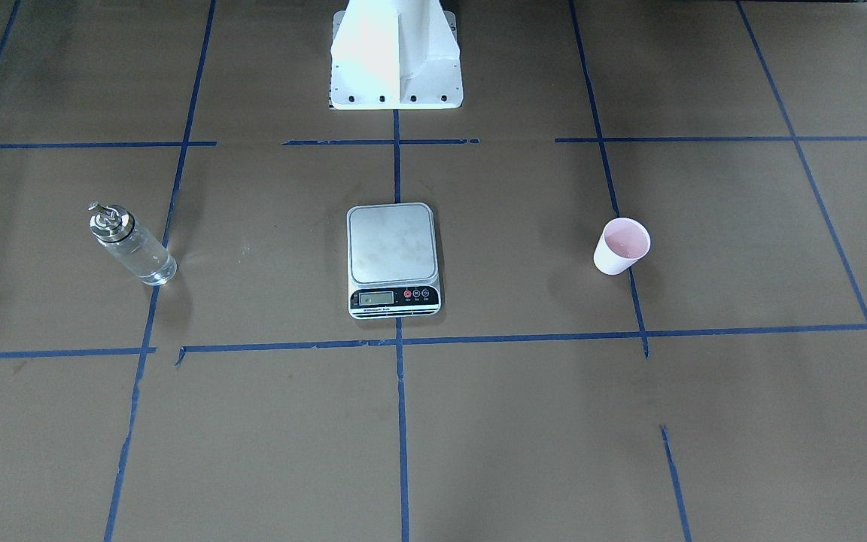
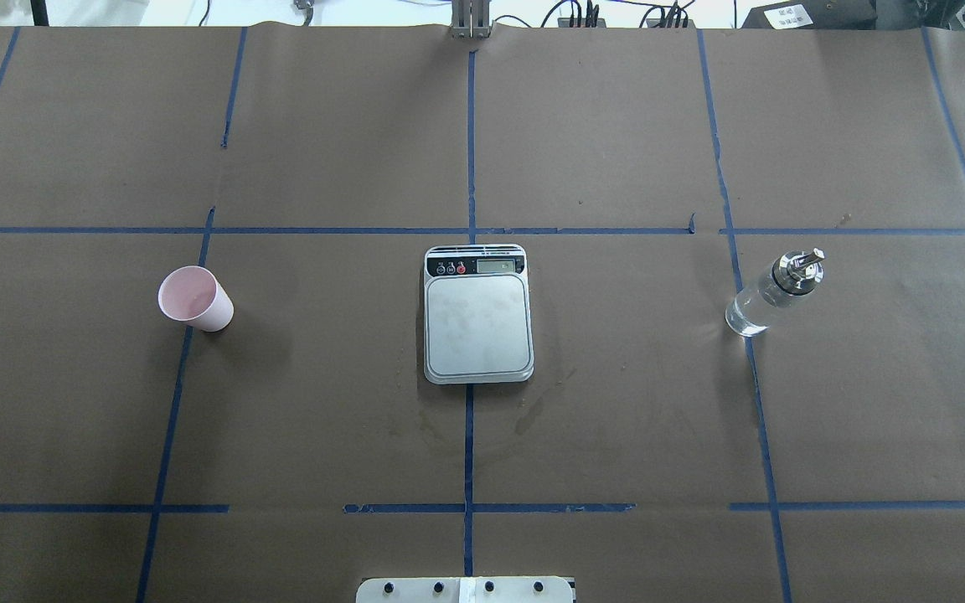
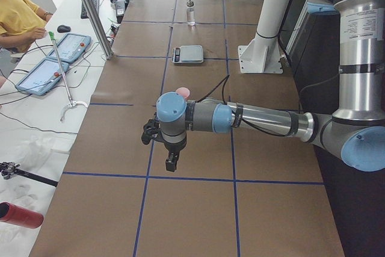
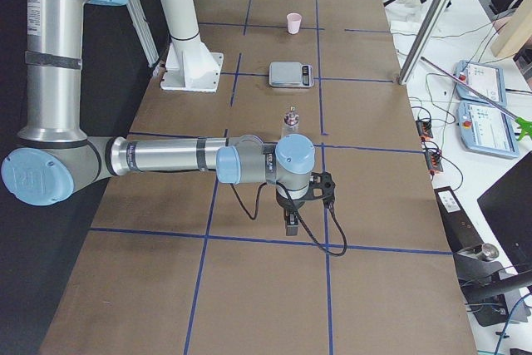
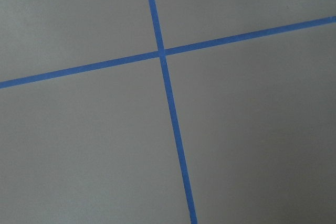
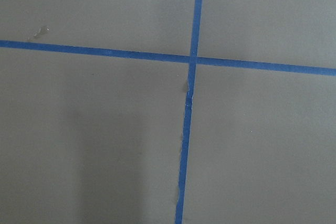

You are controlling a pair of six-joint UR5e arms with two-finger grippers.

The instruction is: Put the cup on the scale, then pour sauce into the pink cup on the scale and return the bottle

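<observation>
two sets of jaws, and each one is fully opened; the left jaws and the right jaws show only in the side views, small and dark under the wrists. they hold no thing of the task, because every thing stands alone on the worktop [image 2: 323, 402]. each wrist camera sees only bare brown paper with crossing tape lines [image 5: 163, 53].

the left arm [image 3: 264, 121] and the right arm [image 4: 166, 157] each hang low over their own end of the worktop, outside the overhead view.

going outward, the cup [image 2: 195, 299] stands upright on my robot's left side, on a tape line and well apart from the scale [image 2: 477, 322]. the scale lies in the middle and its steel plate is bare. the bottle [image 2: 771, 293] stands upright on the right side, also well apart from the scale, with its cap on. the sauce [image 1: 144, 260] inside is hardly visible.

so, in my judgement, no step is done yet. what is left is everything: bring the cup onto the plate, pour, and return the bottle. i would begin with the left arm, since the cup is on its side.
</observation>
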